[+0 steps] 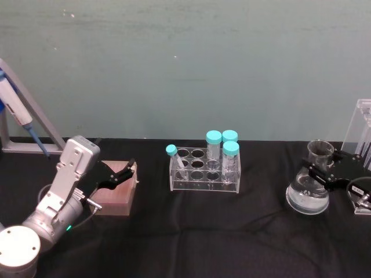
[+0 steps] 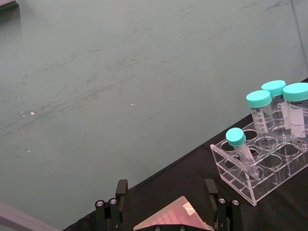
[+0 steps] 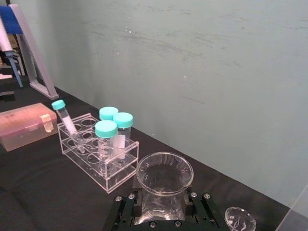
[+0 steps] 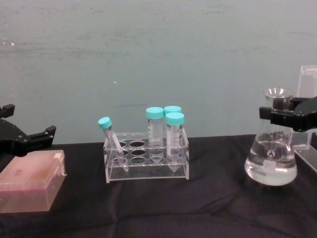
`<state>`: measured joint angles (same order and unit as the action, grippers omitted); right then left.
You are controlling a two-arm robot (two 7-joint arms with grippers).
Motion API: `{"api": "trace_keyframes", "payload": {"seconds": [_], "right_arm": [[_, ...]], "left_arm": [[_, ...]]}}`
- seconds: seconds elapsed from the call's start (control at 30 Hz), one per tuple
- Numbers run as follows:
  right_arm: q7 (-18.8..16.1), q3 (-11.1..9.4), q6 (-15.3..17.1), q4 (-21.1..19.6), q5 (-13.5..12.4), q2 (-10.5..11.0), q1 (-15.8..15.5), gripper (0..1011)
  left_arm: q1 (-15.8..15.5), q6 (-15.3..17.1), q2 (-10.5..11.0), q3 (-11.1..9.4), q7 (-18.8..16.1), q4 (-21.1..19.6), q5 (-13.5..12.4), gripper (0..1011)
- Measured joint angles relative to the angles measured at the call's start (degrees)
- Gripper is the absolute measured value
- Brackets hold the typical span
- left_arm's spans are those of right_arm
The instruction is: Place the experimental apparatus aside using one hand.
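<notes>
The right gripper (image 1: 322, 171) is clamped around the neck of the conical flask (image 1: 309, 188) (clear liquid in its base), which is held just above the black table (image 1: 232, 231) at the right, just beside the acrylic stand (image 1: 362, 130), while the left gripper (image 1: 119, 174) hangs spread over a pink box (image 1: 116, 197).

- We think this is a lab; a clear rack (image 1: 204, 171) on the black table (image 1: 220, 237) holds tubes with teal caps (image 1: 214, 137)
- We see a glass flask (image 1: 309, 192) with clear water in it; a pink box (image 1: 117, 188) sits at the left
- We see a blue pipette (image 1: 16, 104) leaning on a stand; a plain green wall (image 1: 185, 63) is behind
</notes>
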<state>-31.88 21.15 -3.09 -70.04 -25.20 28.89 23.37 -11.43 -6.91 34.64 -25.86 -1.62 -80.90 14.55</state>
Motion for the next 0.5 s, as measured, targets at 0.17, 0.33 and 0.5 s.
{"api": "trace_keyframes", "payload": {"seconds": [0.17,0.33,0.5], "right_arm": [[0.3,-0.5,0.1,0.3,0.4,-0.3,0.0,453],[1.0,-1.0,0.5,0.4,0.8,-0.5,-0.1,453],[2.0,-1.5,1.1,0.4,1.6,-0.8,-0.3,453]], "left_arm": [[0.0,0.0,0.0,0.0,0.0,0.0,0.0,1000],[0.0,0.0,0.0,0.0,0.0,0.0,0.0,1000],[0.0,0.0,0.0,0.0,0.0,0.0,0.0,1000]]}}
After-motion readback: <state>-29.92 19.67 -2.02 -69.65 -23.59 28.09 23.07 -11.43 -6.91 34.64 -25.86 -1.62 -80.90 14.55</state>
